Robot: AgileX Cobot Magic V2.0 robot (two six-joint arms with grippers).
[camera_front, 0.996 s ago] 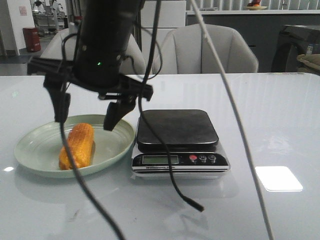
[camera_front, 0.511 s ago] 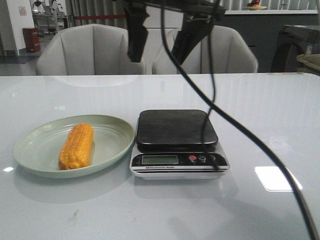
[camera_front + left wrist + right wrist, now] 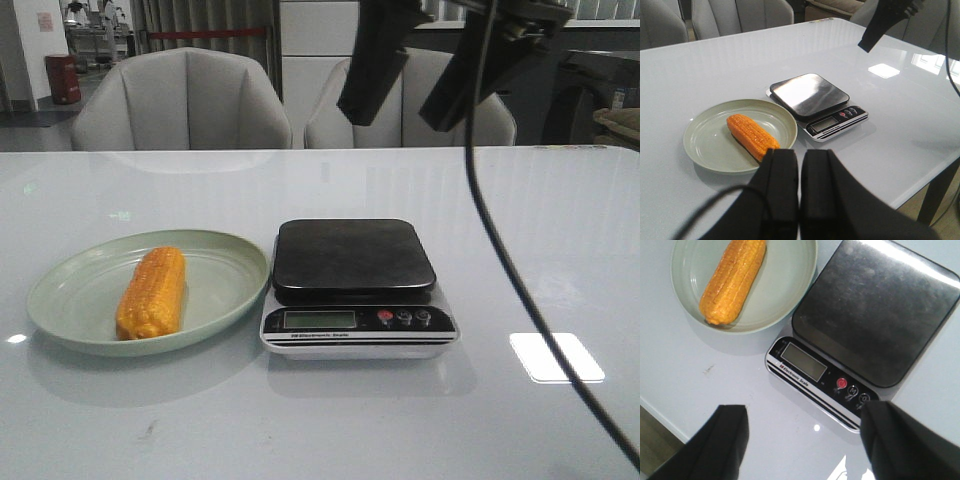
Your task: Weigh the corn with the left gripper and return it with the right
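On the white tabletop [image 3: 560, 230], toward its left edge, a pale green plate [image 3: 75, 285] is set, and the corn [image 3: 152, 292] is laid flat in it, its length running from the near side of the plate toward the far side. No gripper is in contact with the cob. Just beside the plate, on the side toward the tabletop's middle, a kitchen scale [image 3: 358, 288] is placed, its rim touching or nearly touching the plate's rim. The scale's black platform [image 3: 354, 257] is seen bare, and its display [image 3: 320, 319] and small buttons [image 3: 404, 318] are turned toward the near edge.

Above the scale, high over the tabletop, the right gripper [image 3: 420, 75] is seen in the front view, its two black fingers [image 3: 375, 62] spread well apart and nothing held between them; the same wide gap is shown in the right wrist view, with the scale and plate visible below. A black cable [image 3: 500, 260] is hung from it down past the scale's right side.

The left gripper [image 3: 799, 170] is shown only in its own wrist view, raised away from the plate, with its fingers [image 3: 781, 172] pressed together and nothing gripped. Two grey chairs [image 3: 180, 100] are seen beyond the far edge.
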